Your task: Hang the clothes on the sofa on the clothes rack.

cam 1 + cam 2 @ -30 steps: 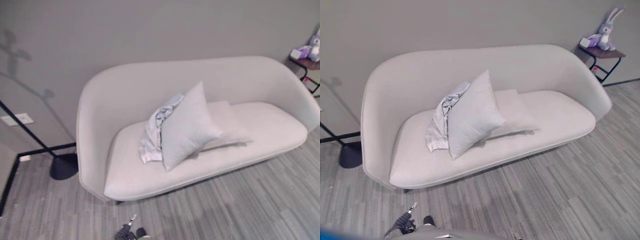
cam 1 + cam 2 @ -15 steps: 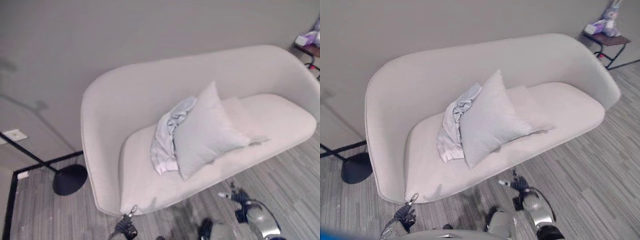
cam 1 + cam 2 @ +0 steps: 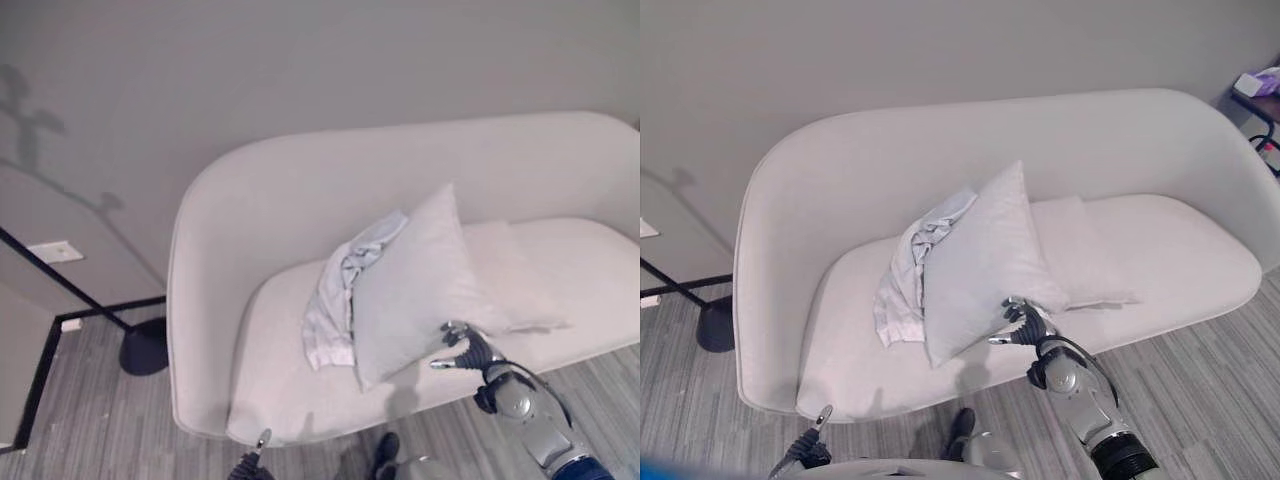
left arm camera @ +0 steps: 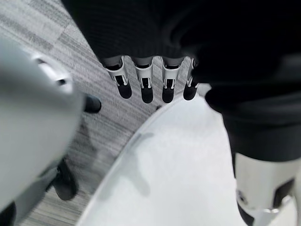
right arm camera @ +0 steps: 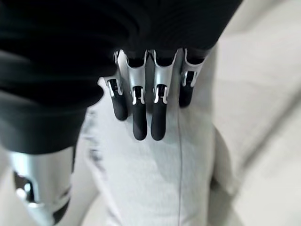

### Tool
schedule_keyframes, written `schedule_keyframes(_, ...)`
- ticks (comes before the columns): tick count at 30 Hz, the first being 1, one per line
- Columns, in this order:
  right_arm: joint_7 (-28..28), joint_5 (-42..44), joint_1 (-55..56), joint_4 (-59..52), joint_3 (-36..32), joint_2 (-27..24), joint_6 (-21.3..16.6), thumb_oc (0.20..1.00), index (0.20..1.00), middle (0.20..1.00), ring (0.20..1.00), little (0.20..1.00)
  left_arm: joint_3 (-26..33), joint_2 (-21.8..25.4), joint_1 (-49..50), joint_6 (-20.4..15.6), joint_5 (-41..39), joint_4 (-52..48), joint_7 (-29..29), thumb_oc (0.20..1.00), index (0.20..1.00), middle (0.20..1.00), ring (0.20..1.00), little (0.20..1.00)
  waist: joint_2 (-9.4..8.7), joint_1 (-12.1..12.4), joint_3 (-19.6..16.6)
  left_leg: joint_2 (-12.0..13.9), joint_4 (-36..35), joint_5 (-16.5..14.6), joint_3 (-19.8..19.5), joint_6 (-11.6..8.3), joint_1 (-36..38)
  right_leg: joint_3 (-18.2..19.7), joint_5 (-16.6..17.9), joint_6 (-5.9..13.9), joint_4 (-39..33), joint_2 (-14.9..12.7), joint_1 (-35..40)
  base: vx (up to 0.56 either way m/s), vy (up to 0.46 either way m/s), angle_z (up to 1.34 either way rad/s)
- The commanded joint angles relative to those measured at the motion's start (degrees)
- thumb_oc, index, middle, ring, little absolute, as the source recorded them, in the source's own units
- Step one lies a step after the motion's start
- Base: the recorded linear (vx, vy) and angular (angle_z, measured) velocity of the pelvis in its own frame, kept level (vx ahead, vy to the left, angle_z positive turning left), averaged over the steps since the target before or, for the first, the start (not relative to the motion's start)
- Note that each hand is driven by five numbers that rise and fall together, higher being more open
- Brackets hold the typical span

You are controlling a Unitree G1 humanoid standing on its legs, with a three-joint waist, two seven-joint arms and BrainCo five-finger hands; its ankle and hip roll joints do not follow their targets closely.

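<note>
- The clothes (image 3: 340,300) are a crumpled pale-blue garment on the sofa (image 3: 250,210) seat, leaning against the backrest and tucked partly behind the upright pillow (image 3: 415,285) — its lower folds spill onto the cushion on the sofa's left half.
- It looks light, soft and limp, so it should sag and trail when lifted; nothing about it seems fragile or slippery. A bunch of cloth near its exposed upper ridge, or the loose lower edge clear of the pillow, looks like the best place to pinch, since the far side is hidden behind the pillow.
- A second, flatter cushion (image 3: 1080,255) lies behind the pillow toward the sofa's right.
- The right hand (image 3: 1025,325) reaches in over the front of the seat, just beside the pillow's lower corner and apart from the garment. In the right wrist view its fingers (image 5: 141,115) are straight and loosely spread, pointing down over pale fabric and holding nothing; whether the tips touch the pillow I cannot tell.
- The left hand (image 4: 150,80) hangs low by the sofa's front left corner. Its fingers (image 4: 146,87) are relaxed and straight in a row, empty, above the grey plank floor (image 4: 56,33) and the sofa's pale edge.
- The clothes rack (image 3: 70,300) — a black frame with a round base — stands on the floor to the sofa's left, well apart from the garment, so the task looks barely begun.
</note>
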Motion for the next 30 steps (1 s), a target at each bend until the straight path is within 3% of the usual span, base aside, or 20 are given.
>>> schedule_keyframes(1, -8.02, -14.05, -8.00, -7.27, 0.12, -3.64, -6.39, 1.000, 1.000, 1.000, 1.000, 1.000, -1.88, 0.62, -0.98, -4.00, -2.47, -1.85, 2.44, 1.000, 1.000, 1.000, 1.000, 1.000, -1.62, 1.97, 0.90, 4.65, -2.74, 8.27, 3.15, -0.92, -5.42, -0.83, -4.83, 4.30, 1.53, -2.81, 5.28, 0.07, 0.110, -0.02)
schedule_keyframes(2, -9.76, -18.32, -9.18, -9.84, -0.40, -4.76, -5.51, 1.000, 1.000, 1.000, 1.000, 1.000, -2.08, 0.74, -0.56, -4.31, -1.72, -2.41, 3.21, 1.000, 1.000, 1.000, 1.000, 1.000, -1.55, 2.27, 0.47, 4.47, -8.00, 8.22, 3.28, -0.50, -6.48, -0.82, -4.82, 4.95, 0.67, -3.26, 5.46, 0.07, 0.123, 0.10)
schedule_keyframes(3, -9.78, -18.49, -9.06, -10.01, -0.45, -4.82, -5.38, 1.000, 1.000, 1.000, 1.000, 1.000, -2.13, 0.64, -0.55, -4.30, -1.69, -2.49, 3.31, 1.000, 1.000, 1.000, 1.000, 1.000, -1.58, 2.22, 0.36, 4.19, -8.59, 8.52, 3.34, -0.42, -6.38, -0.88, -4.74, 4.99, 0.65, -3.38, 5.34, 0.07, 0.165, 0.22)
schedule_keyframes(6, -12.56, -22.62, -9.44, -14.93, -1.54, -5.20, -4.75, 1.000, 1.000, 1.000, 1.000, 1.000, -3.01, 0.09, -0.91, -4.86, -2.03, -3.01, 5.18, 1.000, 1.000, 1.000, 1.000, 1.000, -0.57, 3.19, 0.51, 4.32, -17.79, 15.95, 0.84, -2.31, -9.84, -0.22, -6.31, 4.90, 0.74, -3.32, 6.00, 0.11, 0.194, 0.05)
schedule_keyframes(7, -12.61, -21.90, -8.10, -18.25, -1.80, -3.89, -4.47, 1.000, 1.000, 1.000, 1.000, 1.000, -2.68, -0.45, -0.64, -3.79, -3.41, -2.06, 4.96, 1.000, 1.000, 1.000, 1.000, 1.000, 0.06, 2.92, -0.01, 4.09, -22.04, 16.16, 1.38, -2.05, -8.00, -0.03, -6.80, 5.15, 0.86, -3.09, 6.16, 0.13, 0.128, 0.39)
schedule_keyframes(9, -12.52, -23.21, -7.60, -19.51, -1.97, -4.23, -3.96, 1.000, 1.000, 1.000, 1.000, 1.000, -2.97, -0.43, -0.32, -3.68, -2.93, -2.30, 4.96, 1.000, 1.000, 1.000, 1.000, 1.000, 0.12, 2.90, -0.31, 3.42, -23.13, 16.57, 1.74, -1.94, -7.27, 0.20, -6.61, 5.23, 0.83, -3.31, 6.54, 0.13, 0.140, 0.34)
schedule_keyframes(13, -10.87, -20.75, -7.70, -22.00, -4.15, -3.07, -2.26, 1.000, 1.000, 1.000, 1.000, 1.000, -3.92, 0.04, 0.43, -3.39, -0.73, -3.53, 5.29, 1.000, 1.000, 1.000, 1.000, 1.000, -0.09, 2.36, -0.82, 1.68, -23.67, 15.53, 3.42, -1.06, -6.22, 0.95, -5.40, 6.18, 0.94, -4.99, 6.30, 0.11, 0.163, 0.00)
schedule_keyframes(17, -11.67, -22.62, -10.31, -21.01, -3.13, -4.22, -3.45, 1.000, 1.000, 1.000, 1.000, 1.000, -4.49, 1.40, 0.16, -3.32, 2.51, -3.05, 4.84, 1.000, 1.000, 1.000, 1.000, 1.000, -0.26, 2.72, -0.74, -0.40, -24.03, 14.12, 4.66, 0.41, -5.69, 1.88, -4.35, 7.62, 1.45, -7.07, 5.28, 0.04, 0.158, -0.27)
schedule_keyframes(22, -7.11, -23.47, -21.16, -12.62, 6.73, -5.33, -4.66, 1.000, 1.000, 1.000, 1.000, 1.000, -6.56, 2.53, 0.40, -4.22, 2.36, -4.91, 3.27, 1.000, 1.000, 1.000, 1.000, 1.000, -0.85, 5.10, -1.15, -2.50, -25.12, 13.24, 4.63, 1.66, -5.27, 1.09, -3.51, 8.65, 1.65, -8.79, 4.96, 0.05, 0.084, -0.03)
schedule_keyframes(24, -6.52, -24.61, -28.27, -3.56, 11.85, -3.27, -3.47, 1.000, 1.000, 1.000, 1.000, 1.000, -8.05, 2.80, 0.33, -4.25, 1.92, -5.18, 2.17, 1.000, 1.000, 1.000, 1.000, 1.000, -1.18, 6.33, -1.38, -3.42, -25.59, 12.86, 4.31, 2.20, -5.35, 0.38, -2.93, 9.15, 1.81, -9.49, 4.77, 0.05, 0.086, 0.15)
schedule_keyframes(30, -6.00, -26.77, -37.64, 11.33, 18.97, 3.29, -1.89, 1.000, 1.000, 1.000, 1.000, 1.000, -7.66, 4.24, 0.31, -3.93, 0.86, -4.66, 1.30, 1.000, 1.000, 1.000, 1.000, 1.000, -2.04, 8.47, -0.99, -4.26, -25.57, 12.31, 3.38, 2.84, -6.34, -0.54, -2.53, 9.62, 2.36, -10.09, 3.88, 0.03, 0.036, 0.11)
